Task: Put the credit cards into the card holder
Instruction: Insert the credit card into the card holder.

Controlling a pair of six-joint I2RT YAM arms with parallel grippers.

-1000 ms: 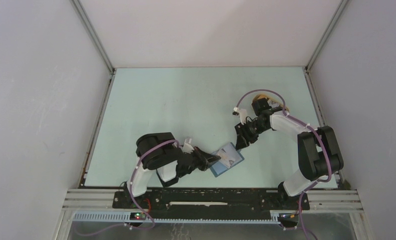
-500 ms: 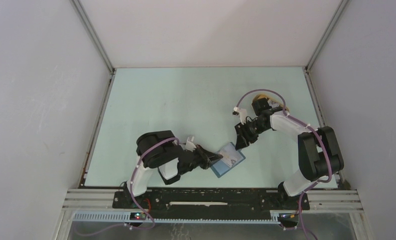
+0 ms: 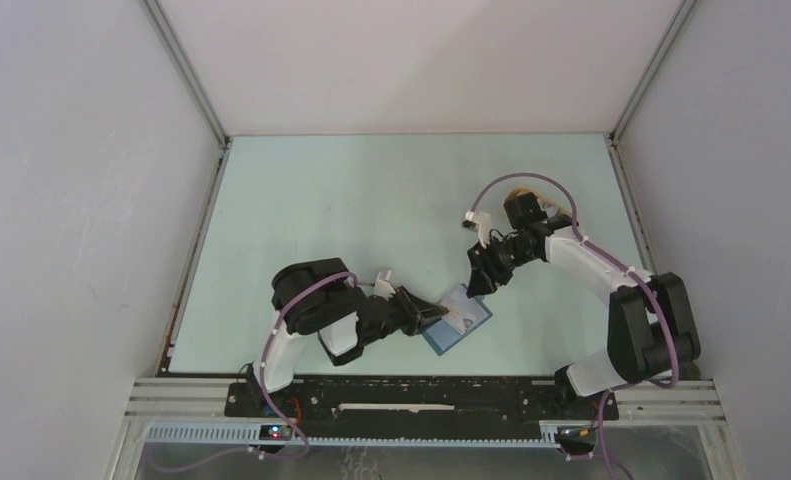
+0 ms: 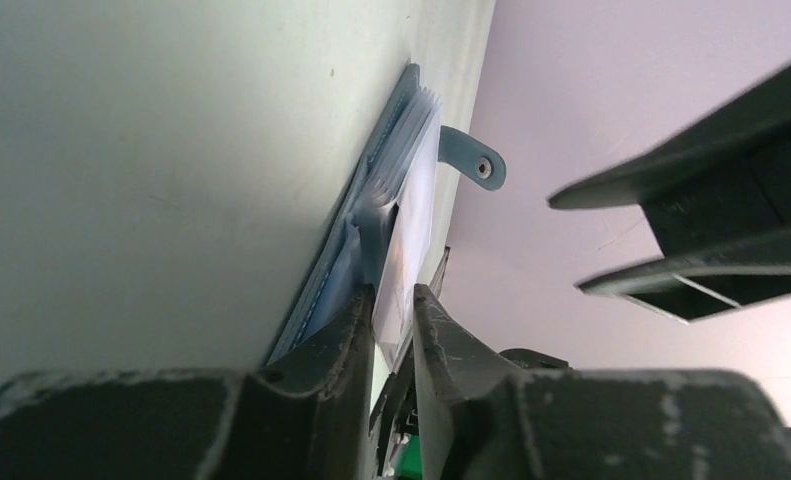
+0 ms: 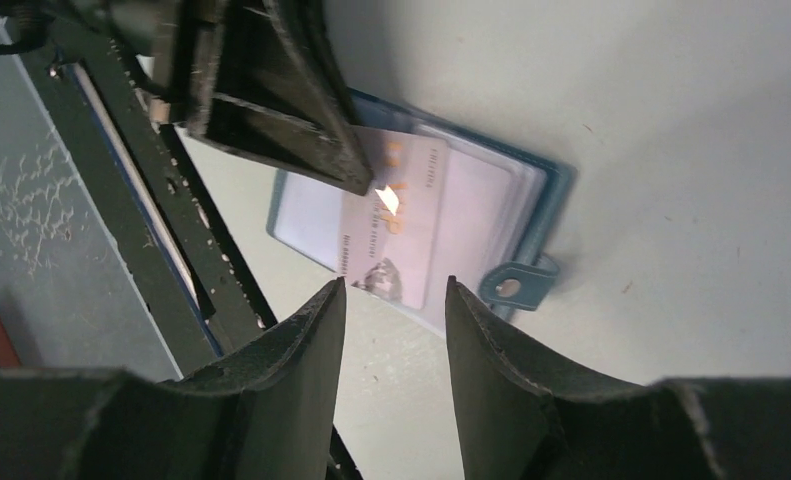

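Credit card (image 5: pixel 401 215) sits part-way in the card holder (image 3: pixel 458 320), spread open on the desk (image 3: pixel 351 200) near its front edge so its pockets face up. Left gripper (image 4: pixel 393 300) jaws flank the card's edge, barely parted — pinching or not, I cannot tell. Right gripper (image 5: pixel 393 290) hovers above, jaws spread, empty.

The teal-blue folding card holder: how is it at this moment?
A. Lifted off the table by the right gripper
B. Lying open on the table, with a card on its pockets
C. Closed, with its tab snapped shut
B: the teal-blue folding card holder lies open on the pale green table with a whitish card on its clear pockets. The right gripper hangs above it, open and empty.
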